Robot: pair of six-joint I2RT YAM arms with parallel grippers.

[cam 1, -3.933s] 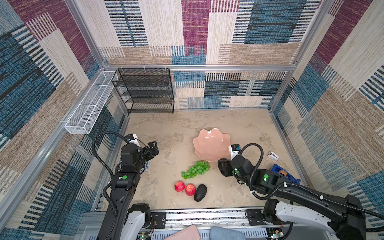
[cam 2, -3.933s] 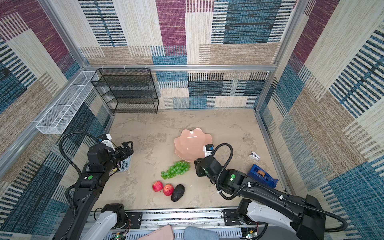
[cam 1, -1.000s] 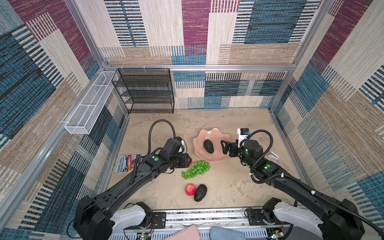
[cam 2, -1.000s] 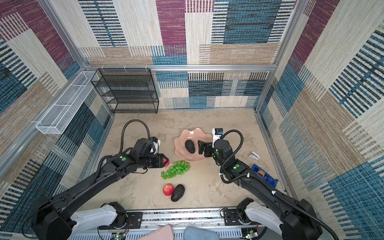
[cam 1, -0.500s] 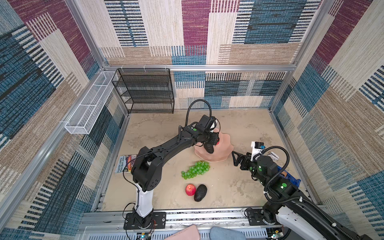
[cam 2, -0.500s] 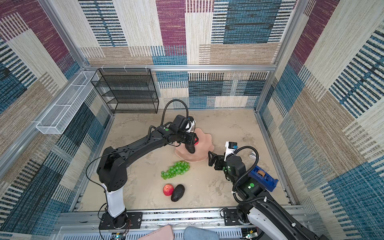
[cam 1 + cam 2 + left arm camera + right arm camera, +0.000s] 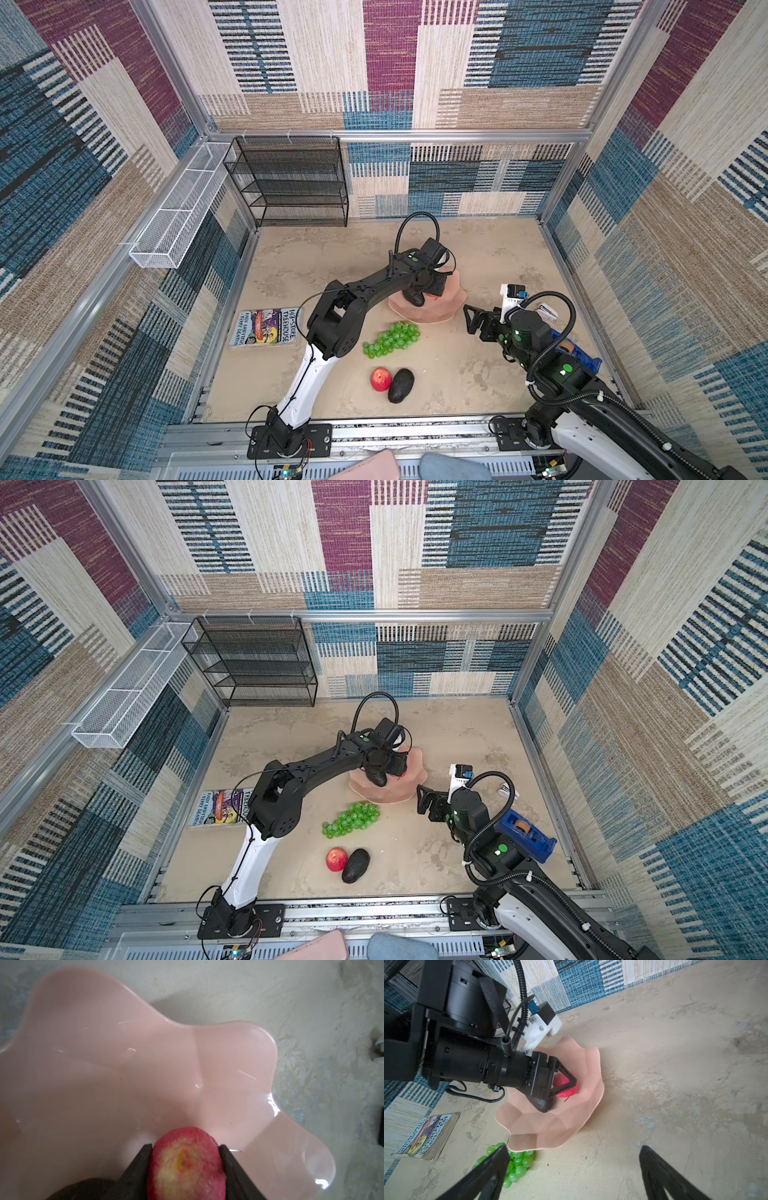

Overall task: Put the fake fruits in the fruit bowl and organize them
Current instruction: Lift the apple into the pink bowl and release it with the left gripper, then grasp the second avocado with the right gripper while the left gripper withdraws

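My left tool point(image 7: 186, 1145) grips a small red apple point(image 7: 185, 1169) low inside the wide shiny pink bowl point(image 7: 104, 1053), just right of a dark oval avocado point(image 7: 542, 1103). My right tool point(image 7: 573, 1148) is wide open and empty. Next, I think, I must let go softly so the apple stays in.

Beige tabletop point(image 7: 332, 257): bowl point(image 7: 440, 316), grapes point(image 7: 390, 340), apple point(image 7: 381, 379), avocado point(image 7: 401, 385), book point(image 7: 266, 327), rack point(image 7: 291, 183), perhaps tape dispenser point(image 7: 536, 841).

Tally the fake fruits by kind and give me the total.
Red apples: 2
Avocados: 2
Grape bunches: 1
Total: 5
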